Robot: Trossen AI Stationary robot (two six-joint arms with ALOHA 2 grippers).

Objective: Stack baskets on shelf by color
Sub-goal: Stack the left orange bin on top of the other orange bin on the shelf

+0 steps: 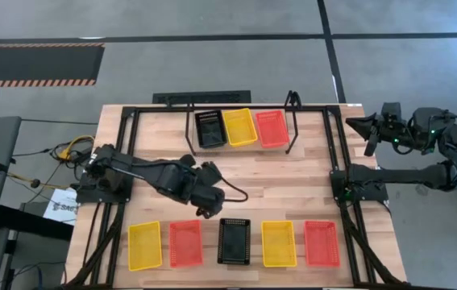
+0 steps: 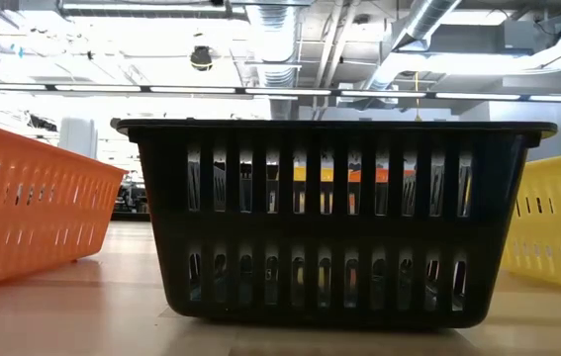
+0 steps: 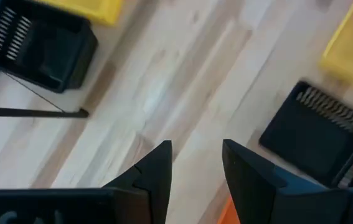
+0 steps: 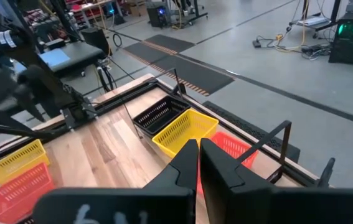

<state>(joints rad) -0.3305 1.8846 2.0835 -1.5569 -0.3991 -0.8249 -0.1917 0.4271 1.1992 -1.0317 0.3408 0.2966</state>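
The wooden counter (image 1: 292, 173) stood on a grey concrete floor (image 1: 212, 72). Three baskets (image 1: 241, 127) sat on the far shelf (image 1: 292, 121); five lined the near edge. The left hand (image 1: 209, 205) hovered mid-counter, fingers apart, empty. The right hand (image 1: 371, 137), nearly closed, hung beyond the right edge.

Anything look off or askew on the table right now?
Nothing stands out. Three baskets sit side by side in the shelf: black, yellow, red-orange. Five more lie upright in a row along the near edge. Nothing tipped or spilled. The left gripper hovers empty mid-table.
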